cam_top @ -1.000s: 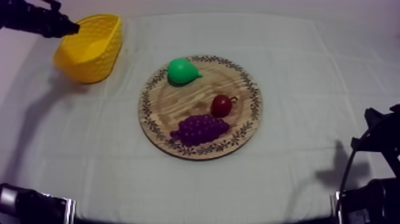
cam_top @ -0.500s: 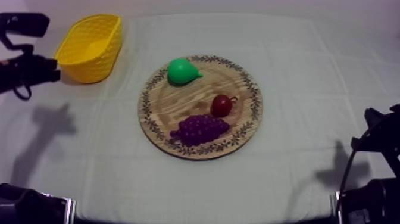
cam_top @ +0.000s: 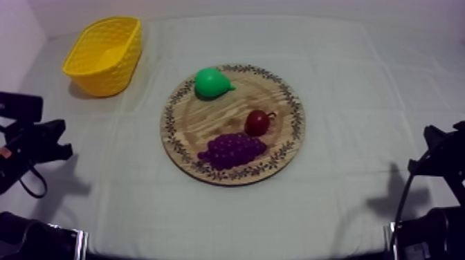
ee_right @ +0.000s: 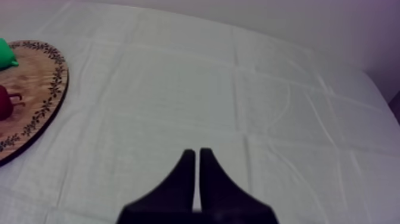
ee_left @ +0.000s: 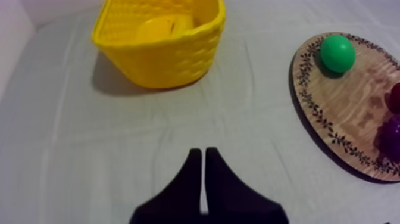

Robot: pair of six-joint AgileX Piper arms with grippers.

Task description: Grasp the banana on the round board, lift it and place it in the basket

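The banana [ee_left: 163, 27] lies inside the yellow basket [ee_left: 159, 56], which stands at the back left of the table [cam_top: 104, 52]. My left gripper [ee_left: 204, 156] is shut on nothing, its fingers together as a narrow wedge over bare cloth in front of the basket. My left arm [cam_top: 31, 138] hangs at the table's left edge, well short of the basket. The round wooden board [cam_top: 207, 121] sits mid-table with a green pear [cam_top: 211, 83], a small red fruit [cam_top: 257, 122] and purple grapes [cam_top: 232, 150]. My right gripper [ee_right: 196, 156] is shut and empty over cloth to the right of the board [ee_right: 36, 95].
The grey-white cloth [cam_top: 360, 83] spreads wide and bare to the right of the board. My right arm [cam_top: 436, 173] rests low at the right edge. A pale wall rises beyond the table's far edge.
My left arm has drawn back from over the basket, down along the left edge toward the front. The right arm and the fruit on the board have not moved.
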